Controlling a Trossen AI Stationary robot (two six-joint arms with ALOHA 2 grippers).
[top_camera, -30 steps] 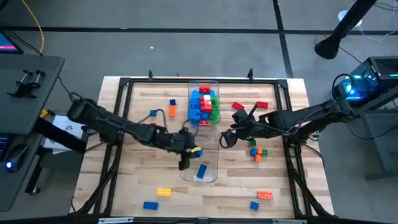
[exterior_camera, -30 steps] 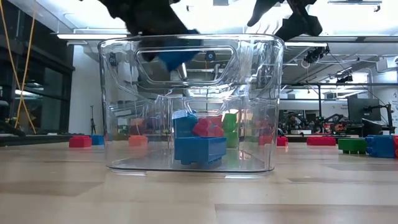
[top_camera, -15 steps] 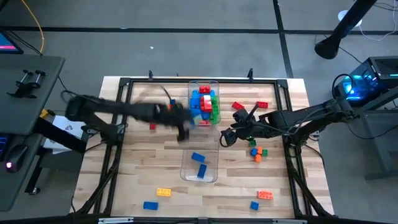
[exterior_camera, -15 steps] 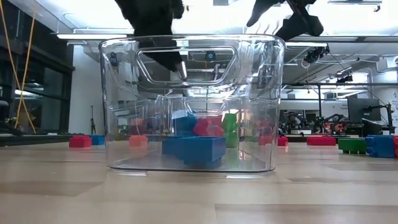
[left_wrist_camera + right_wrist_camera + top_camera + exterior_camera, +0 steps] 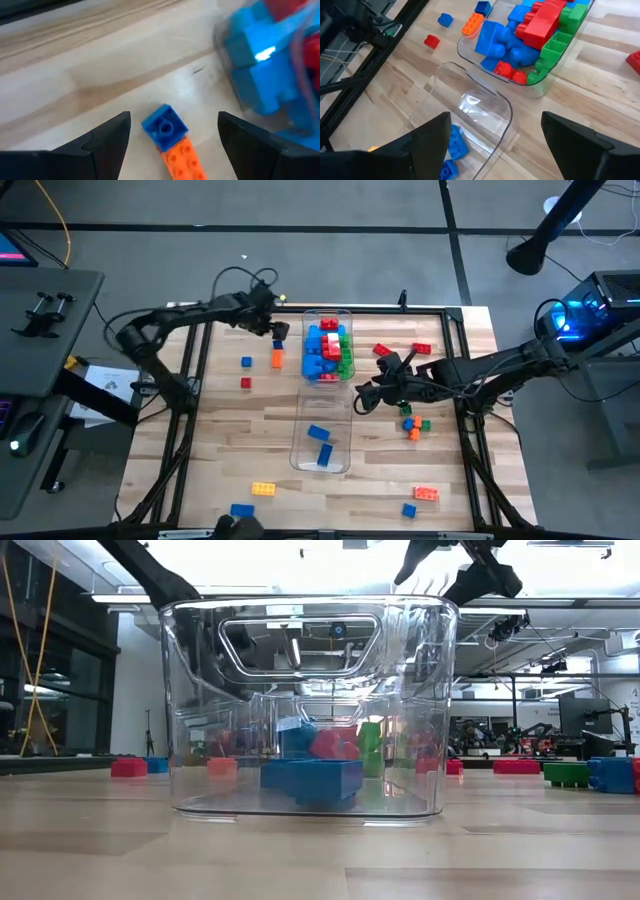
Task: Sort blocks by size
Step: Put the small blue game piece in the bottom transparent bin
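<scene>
I can read no text, label, brand, number or sign anywhere here. The bricks (image 5: 540,20) and the clear bins (image 5: 300,705) carry no lettering that I can make out. The screens and gear beyond the table (image 5: 240,410) show only glow and shapes, nothing legible.

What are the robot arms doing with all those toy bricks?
They are sorting bricks into two clear bins. The far bin is packed with blue, red and green bricks; the near bin holds only two blue bricks. The left gripper is open above a small blue brick and an orange brick beside the far bin. The right gripper waits open beside the near bin. More bricks lie scattered on the table.
</scene>
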